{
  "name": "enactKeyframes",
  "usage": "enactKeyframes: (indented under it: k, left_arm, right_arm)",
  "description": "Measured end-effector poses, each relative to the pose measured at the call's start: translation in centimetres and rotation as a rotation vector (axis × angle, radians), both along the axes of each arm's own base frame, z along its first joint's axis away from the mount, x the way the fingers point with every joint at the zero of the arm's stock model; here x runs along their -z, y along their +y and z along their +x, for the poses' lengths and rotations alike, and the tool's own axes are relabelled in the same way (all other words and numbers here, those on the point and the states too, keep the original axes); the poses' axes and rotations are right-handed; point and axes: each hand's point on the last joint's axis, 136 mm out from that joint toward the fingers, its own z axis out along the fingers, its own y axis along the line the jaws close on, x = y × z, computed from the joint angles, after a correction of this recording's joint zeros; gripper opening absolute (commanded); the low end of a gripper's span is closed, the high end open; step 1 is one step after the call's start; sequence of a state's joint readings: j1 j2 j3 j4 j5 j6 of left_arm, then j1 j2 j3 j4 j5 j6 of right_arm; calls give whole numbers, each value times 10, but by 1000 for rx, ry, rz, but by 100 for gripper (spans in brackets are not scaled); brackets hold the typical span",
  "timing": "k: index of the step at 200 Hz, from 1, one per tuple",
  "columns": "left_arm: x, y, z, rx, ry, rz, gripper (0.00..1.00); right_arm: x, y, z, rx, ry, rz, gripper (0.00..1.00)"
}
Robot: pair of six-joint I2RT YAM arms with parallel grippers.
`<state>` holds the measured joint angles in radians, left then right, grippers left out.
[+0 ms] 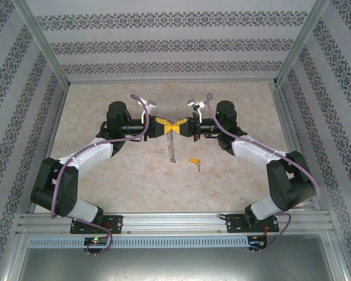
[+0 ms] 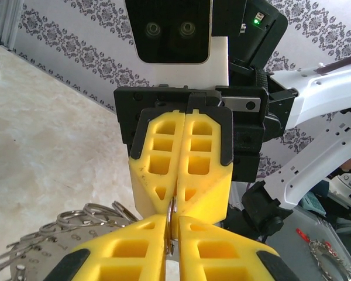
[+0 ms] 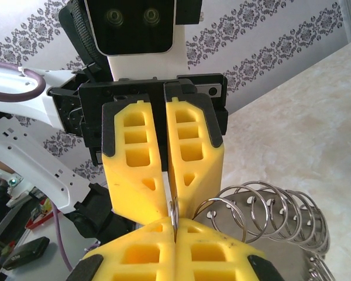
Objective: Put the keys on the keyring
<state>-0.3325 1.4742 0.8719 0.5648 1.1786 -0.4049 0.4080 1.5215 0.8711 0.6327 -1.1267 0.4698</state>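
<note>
Enclosure: patterned wallpaper walls (image 1: 164, 44) on three sides, with an aluminium rail (image 1: 175, 222) along the near edge. The floor of the cell is a beige marbled table (image 1: 105, 175).

Arms: the left arm (image 1: 88, 155) and right arm (image 1: 254, 149) rise from the rail, bow outward, then turn inward. They meet head-on over the middle of the table, somewhat toward its far edge.

Pincers: the left gripper (image 1: 169, 127) and right gripper (image 1: 179, 127) stand tip to tip, yellow fingers touching. In the left wrist view, the right gripper's fingers are pressed together on the thin wire of the ring. In the right wrist view, the left gripper's fingers show a clear gap, with the same wire between their tips. Finding: only the right pincer is closed on the ring; the left is still part open around it.

Keyring: the keyring (image 1: 173, 146) is held at the junction of the fingertips and seen edge-on. In the top view it runs from there toward the near edge. Small split rings (image 3: 269, 205) fringe its flat metal plate.

Key: the key (image 1: 193, 160) has a yellow-orange head. It lies on the table just right of centre, near the keyring's near end but apart from it. No gripper is touching it.
</note>
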Motion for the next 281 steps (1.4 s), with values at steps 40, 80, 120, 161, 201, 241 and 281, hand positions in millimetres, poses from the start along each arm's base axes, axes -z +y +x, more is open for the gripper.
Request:
enactKeyframes:
  k: [40, 80, 120, 161, 201, 241, 281]
  left_arm:
    - [3, 0, -3, 16, 8, 8, 19]
    - [5, 0, -4, 19, 11, 13, 16]
    - [5, 0, -3, 16, 10, 13, 17]
    - [4, 0, -2, 10, 14, 11, 8]
    - [3, 0, 0, -3, 18, 6, 0]
    - [5, 1, 4, -28, 11, 16, 0]
    - [18, 7, 6, -84, 14, 86, 0]
  right_arm:
    - [0, 0, 1, 8, -1, -1, 0]
    - [0, 0, 1, 8, -1, 0, 0]
    - [0, 0, 1, 7, 1, 0, 0]
    - [0, 0, 2, 7, -1, 1, 0]
    - [-2, 0, 2, 7, -9, 5, 0]
    - [-1, -1, 4, 18, 6, 4, 44]
    - [-7, -22, 23, 125, 44, 1, 57]
